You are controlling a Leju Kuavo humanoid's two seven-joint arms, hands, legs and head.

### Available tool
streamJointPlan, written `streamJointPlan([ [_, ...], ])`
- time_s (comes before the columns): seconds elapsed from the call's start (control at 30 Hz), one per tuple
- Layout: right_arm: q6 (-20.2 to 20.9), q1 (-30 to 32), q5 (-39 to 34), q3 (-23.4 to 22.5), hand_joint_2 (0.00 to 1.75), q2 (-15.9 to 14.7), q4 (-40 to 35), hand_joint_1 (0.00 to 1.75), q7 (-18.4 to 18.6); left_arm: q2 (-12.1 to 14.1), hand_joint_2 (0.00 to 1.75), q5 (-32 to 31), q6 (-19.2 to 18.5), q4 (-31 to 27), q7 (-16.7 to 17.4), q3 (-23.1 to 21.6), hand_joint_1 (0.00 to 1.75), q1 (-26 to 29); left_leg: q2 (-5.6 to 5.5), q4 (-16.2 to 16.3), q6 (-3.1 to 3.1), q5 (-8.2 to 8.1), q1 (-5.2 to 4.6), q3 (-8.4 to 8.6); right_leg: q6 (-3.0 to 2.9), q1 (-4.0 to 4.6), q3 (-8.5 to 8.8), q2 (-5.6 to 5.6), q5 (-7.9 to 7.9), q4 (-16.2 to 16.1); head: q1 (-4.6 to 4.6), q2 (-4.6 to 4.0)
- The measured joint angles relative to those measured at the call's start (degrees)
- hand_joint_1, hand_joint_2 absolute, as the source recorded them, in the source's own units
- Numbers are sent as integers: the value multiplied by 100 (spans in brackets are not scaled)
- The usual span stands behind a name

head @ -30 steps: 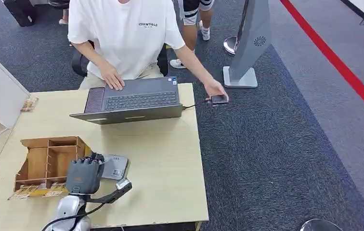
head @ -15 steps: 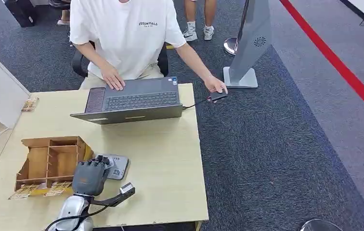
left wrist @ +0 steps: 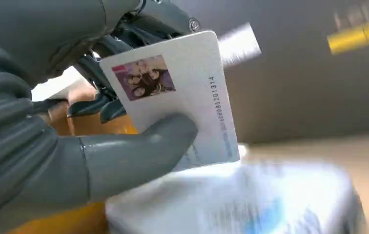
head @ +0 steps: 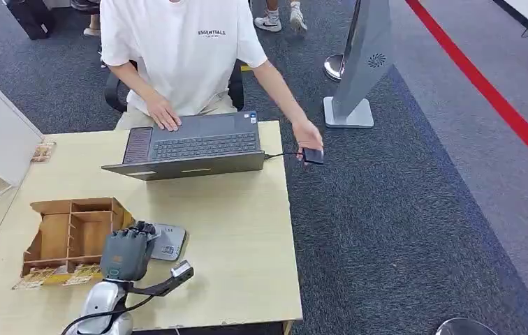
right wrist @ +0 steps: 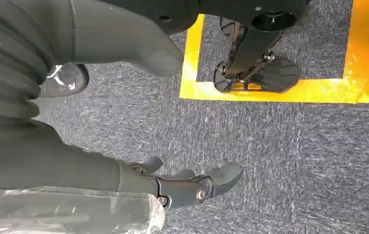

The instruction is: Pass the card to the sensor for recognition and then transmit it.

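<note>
Left hand (head: 127, 252): over the near part of the table, beside the wooden organiser; grips the card between thumb and fingers, as the left wrist view shows.
Card (left wrist: 182, 102): white, with a small photo in one corner and a line of printed digits along one edge; pinned under the thumb (left wrist: 138, 151) of the left hand, its free end reaching out past the fingertips.
Sensor (head: 167, 242): flat grey pad with a small printed label, lying on the table just to the right of the left hand's fingers; in the left wrist view it is a blurred pale slab just below the card, and contact between the two cannot be told.
Right hand (right wrist: 192, 187): hangs over grey carpet, fingers apart and loosely extended, nothing in it.
Wooden organiser (head: 72, 237): open compartmented box, immediately to the outer side of the left hand.
Table (head: 247, 237): light wood top.
Laptop (head: 191, 146): open, at the far end of the table, well beyond the left hand.
Person (head: 177, 49): in a white T-shirt, seated behind the laptop; one hand on its edge, the other out past the table corner holding a small dark device (head: 312, 155) on a cable.
</note>
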Motion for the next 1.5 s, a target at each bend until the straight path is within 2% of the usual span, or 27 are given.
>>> streamJointPlan([
  [0.17, -17, 0, 26, -112, 175, 0, 0, 0, -2, 116, 175, -61, -15, -1670, -18, -186, 175, 285, -2, 1, 1, -1, 0, -5, 0, 0, -3, -2, 0, -1, -2, 0],
  [0.3, -15, -1, 61, -208, 175, 0, 0, 0, -15, 217, 175, -754, 22, -2807, 142, -400, 175, 369, -3, 1, 1, -1, -1, -8, 0, 0, -3, -2, 0, -1, 0, 0],
  [0.37, 2, 0, 83, -238, 175, 0, 0, 0, -15, 284, 175, -859, 46, -3290, 48, -435, 175, 367, 0, 1, 1, -1, -1, -5, 0, -1, -3, 0, 0, -1, -2, 0],
  [0.43, 9, 1, 92, -256, 175, 0, 0, 0, -15, 334, 175, -874, 48, -3623, -144, -435, 175, 347, -1, 1, 1, -1, -1, -4, 0, -1, -3, -2, 0, -1, -2, 0],
  [0.5, 11, -2, 116, -276, 175, 0, 0, 0, -11, 346, 175, -874, 48, -3868, -186, -433, 175, 303, -4, 1, 1, 0, 0, -4, 0, 0, -3, -5, 0, -1, 0, 0],
  [0.63, 20, -7, 177, -337, 175, 2, 0, 0, 22, 398, 175, -874, 48, -3927, 151, -433, 175, -6, -9, 0, -3, 6, 0, -3, -3, 0, -1, -7, 3, 2, 0, 0],
  [1.33, 46, -7, 221, -356, 175, 2, 0, 0, 24, 503, 175, -878, 46, -3962, 278, -433, 175, -188, -9, 1, -2, 7, 0, -3, -2, 0, -3, -6, 3, 0, -4, 0],
  [1.4, 114, -29, 348, -356, 175, 2, 0, 0, 70, 652, 175, -782, 35, -3592, 558, -374, 175, -614, -18, 1, -1, 16, 3, -11, 0, 2, -4, -20, 6, 1, 2, 0],
  [1.5, 199, -111, 488, -356, 175, 2, 0, 0, 149, 993, 175, -822, -28, -2345, 846, -30, 175, -1546, -15, 1, -14, 28, 4, -5, -2, 3, -8, -12, 20, 11, -2, 0],
])
